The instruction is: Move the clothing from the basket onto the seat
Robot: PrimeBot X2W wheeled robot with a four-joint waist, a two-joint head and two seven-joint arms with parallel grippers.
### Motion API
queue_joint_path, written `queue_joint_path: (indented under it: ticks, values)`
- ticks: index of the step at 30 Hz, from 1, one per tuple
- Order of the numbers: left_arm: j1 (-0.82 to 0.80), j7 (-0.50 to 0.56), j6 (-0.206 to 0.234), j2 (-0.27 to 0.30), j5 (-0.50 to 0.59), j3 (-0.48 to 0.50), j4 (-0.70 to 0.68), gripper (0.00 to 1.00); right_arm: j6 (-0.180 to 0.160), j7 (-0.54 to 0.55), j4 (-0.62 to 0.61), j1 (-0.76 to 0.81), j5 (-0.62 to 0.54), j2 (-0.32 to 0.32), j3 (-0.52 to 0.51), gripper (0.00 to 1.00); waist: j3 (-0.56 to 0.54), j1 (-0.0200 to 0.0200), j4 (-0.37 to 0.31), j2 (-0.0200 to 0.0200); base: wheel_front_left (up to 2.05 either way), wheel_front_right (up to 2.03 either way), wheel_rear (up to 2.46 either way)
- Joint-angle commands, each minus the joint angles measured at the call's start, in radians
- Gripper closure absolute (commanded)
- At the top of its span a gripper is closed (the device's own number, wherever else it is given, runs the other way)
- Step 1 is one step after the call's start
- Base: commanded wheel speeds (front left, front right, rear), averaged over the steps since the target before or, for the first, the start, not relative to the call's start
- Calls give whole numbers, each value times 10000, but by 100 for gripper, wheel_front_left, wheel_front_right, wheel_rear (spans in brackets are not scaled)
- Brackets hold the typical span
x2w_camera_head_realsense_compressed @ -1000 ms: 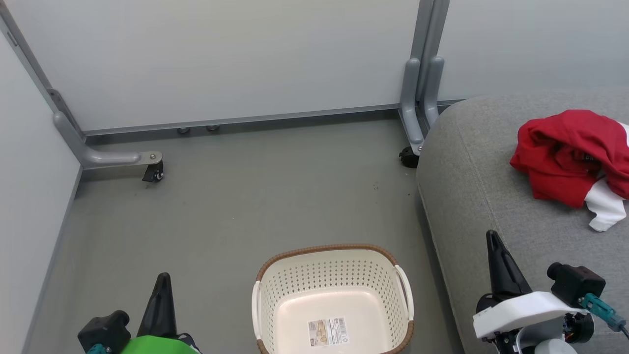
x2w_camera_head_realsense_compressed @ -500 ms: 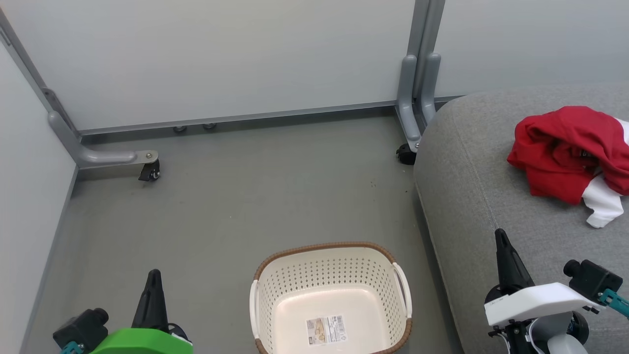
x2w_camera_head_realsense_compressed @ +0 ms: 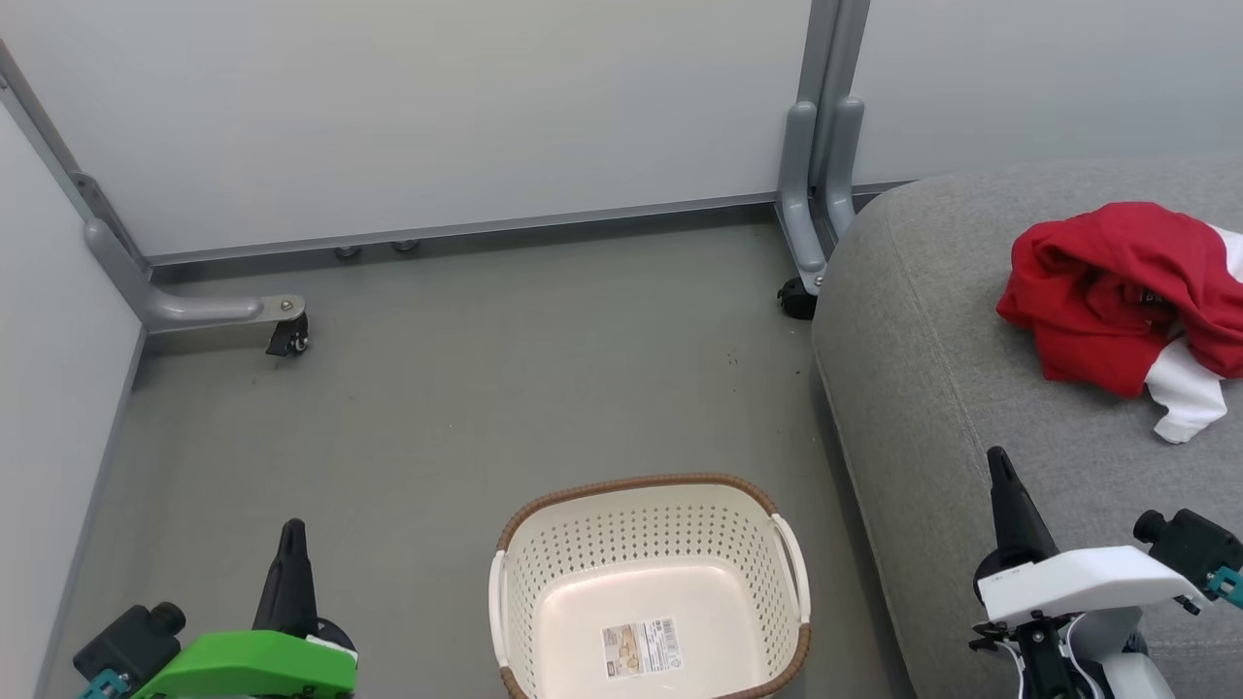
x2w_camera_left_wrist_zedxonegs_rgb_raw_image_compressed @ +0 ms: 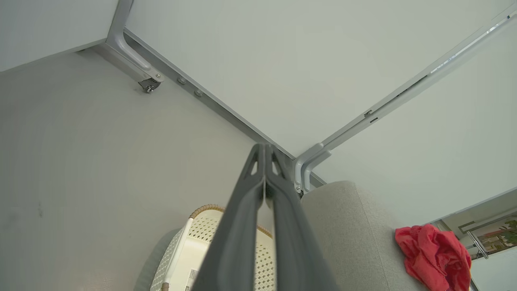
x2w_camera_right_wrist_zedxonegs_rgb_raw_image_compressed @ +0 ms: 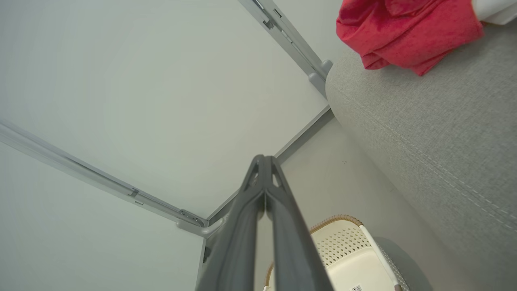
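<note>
Red clothing [x2w_camera_head_realsense_compressed: 1107,291] with white trim is seen heaped in a crumpled pile on the grey cushioned seat [x2w_camera_head_realsense_compressed: 932,408]. The cream perforated basket [x2w_camera_head_realsense_compressed: 641,534], brown-rimmed, is pictured upright and empty on the floor [x2w_camera_head_realsense_compressed: 466,388] beside it.

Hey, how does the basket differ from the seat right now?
The basket is cream perforated plastic with a brown rim; the seat is plain grey fabric with stitched seams. The basket is far smaller than the seat. The basket holds nothing but a label sticker on its bottom, while the seat bears the red and white clothing. The basket stands on the floor beside the seat. Both have rounded corners.
</note>
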Motion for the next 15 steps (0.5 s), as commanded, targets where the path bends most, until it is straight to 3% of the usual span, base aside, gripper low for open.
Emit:
queue_joint_path:
  ticks: [1, 15]
  values:
    - [-331, 66, -59, 27, -320, 84, -155, 100, 0, 70, -88, -275, 294, -31, -63, 100, 8, 0, -10, 0, 0, 0, 0]
    - [-546, 524, -136, 30, -1966, 296, -158, 100, 1, 534, -5, -409, 1884, -28, -260, 100, 84, 0, -104, 0, 0, 0, 0]
